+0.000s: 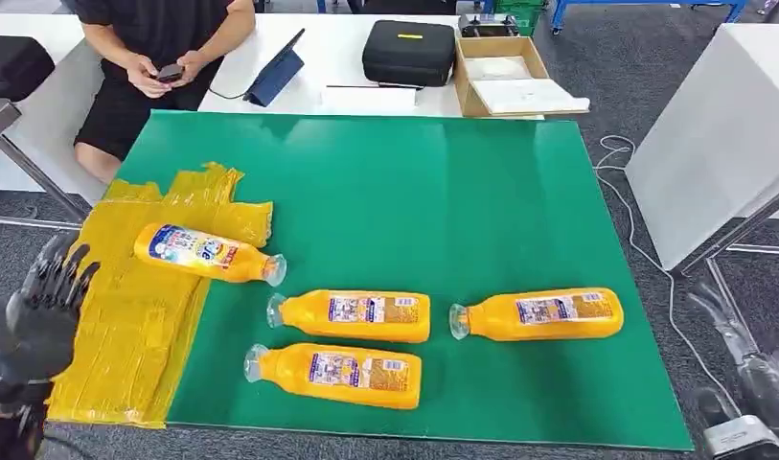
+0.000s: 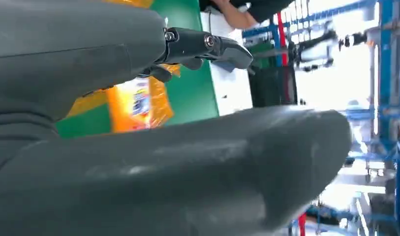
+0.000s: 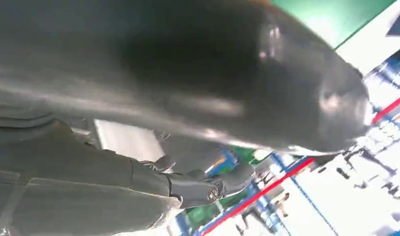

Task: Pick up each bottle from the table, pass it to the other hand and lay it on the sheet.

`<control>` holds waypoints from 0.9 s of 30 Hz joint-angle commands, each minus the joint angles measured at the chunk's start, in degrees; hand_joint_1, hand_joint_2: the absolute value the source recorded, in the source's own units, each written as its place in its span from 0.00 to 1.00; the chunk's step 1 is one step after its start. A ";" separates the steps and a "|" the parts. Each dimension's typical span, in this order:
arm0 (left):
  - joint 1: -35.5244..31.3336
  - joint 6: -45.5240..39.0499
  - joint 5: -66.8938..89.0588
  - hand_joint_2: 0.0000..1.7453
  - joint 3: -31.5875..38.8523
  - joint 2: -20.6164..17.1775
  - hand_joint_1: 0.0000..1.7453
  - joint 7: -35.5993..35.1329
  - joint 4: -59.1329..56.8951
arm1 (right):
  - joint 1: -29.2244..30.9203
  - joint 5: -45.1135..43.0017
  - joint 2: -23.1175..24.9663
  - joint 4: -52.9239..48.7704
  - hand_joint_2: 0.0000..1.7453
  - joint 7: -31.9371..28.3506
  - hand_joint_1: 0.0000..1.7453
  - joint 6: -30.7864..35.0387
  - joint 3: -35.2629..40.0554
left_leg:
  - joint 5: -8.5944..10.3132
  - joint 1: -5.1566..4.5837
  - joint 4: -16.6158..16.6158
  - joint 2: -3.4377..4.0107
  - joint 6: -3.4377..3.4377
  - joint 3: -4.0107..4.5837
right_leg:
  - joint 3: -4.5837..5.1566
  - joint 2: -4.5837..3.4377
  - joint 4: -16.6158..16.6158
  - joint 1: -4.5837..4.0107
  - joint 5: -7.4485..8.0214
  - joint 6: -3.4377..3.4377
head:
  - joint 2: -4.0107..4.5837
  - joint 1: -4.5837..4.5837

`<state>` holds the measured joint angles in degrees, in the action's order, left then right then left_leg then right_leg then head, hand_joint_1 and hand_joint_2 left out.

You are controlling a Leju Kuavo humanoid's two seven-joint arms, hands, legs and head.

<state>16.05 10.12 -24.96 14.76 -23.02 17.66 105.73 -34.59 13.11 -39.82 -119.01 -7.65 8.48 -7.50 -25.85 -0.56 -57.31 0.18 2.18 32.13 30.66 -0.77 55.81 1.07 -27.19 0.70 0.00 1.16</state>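
Left hand (image 1: pixel 42 297) at lower left of frame, fingers spread, holding nothing, over the yellow sheet (image 1: pixel 126 316). Right hand (image 1: pixel 749 369) at lower right, off the counter (image 1: pixel 481 192); can't tell its state. Green counter holds three bottles: center (image 1: pixel 352 315), lower center (image 1: pixel 335 375), right (image 1: pixel 540 314). Fourth bottle (image 1: pixel 208 254) lies on sheet, cap end over the sheet's edge. Upper frame: person (image 1: pixel 155 57), tablet (image 1: pixel 278 69), black case (image 1: pixel 409 52), cardboard box (image 1: pixel 510 77).

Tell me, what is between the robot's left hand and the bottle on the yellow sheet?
Just bare yellow sheet. In the head view, nothing else lies between the left hand and that bottle.
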 commanded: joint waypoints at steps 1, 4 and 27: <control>11.69 4.17 0.07 0.00 7.09 5.02 0.00 -0.72 8.60 | -2.03 -1.59 1.45 4.00 0.00 0.82 0.00 -0.52 -7.55 | 0.03 0.03 0.04 -0.05 -0.13 -0.09 | -0.07 0.09 -0.13 -0.03 0.06 -0.05 | 0.00 0.00; 13.36 5.06 2.22 0.00 7.50 6.78 0.00 1.75 9.64 | -1.85 -3.62 1.13 4.79 0.00 0.73 0.00 -1.49 -8.28 | -0.01 0.00 0.09 0.09 -0.11 -0.06 | -0.23 -0.08 -0.15 0.00 0.11 -0.02 | 0.00 0.00; 4.41 0.94 7.96 0.00 -3.36 5.40 0.00 0.63 4.22 | 6.97 4.90 5.52 9.40 1.00 4.32 0.00 -1.18 0.63 | 0.18 0.02 0.15 -0.33 -0.07 -0.34 | -0.54 0.35 -0.21 -0.01 0.18 0.00 | 0.00 0.00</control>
<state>24.43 12.55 -16.85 16.94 -17.68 19.32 114.71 -31.35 16.85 -38.05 -114.92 -3.65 7.80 -10.47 -25.75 -0.58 -57.32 -0.07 2.25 31.89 30.28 -0.55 55.80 1.09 -27.08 0.76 0.00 1.16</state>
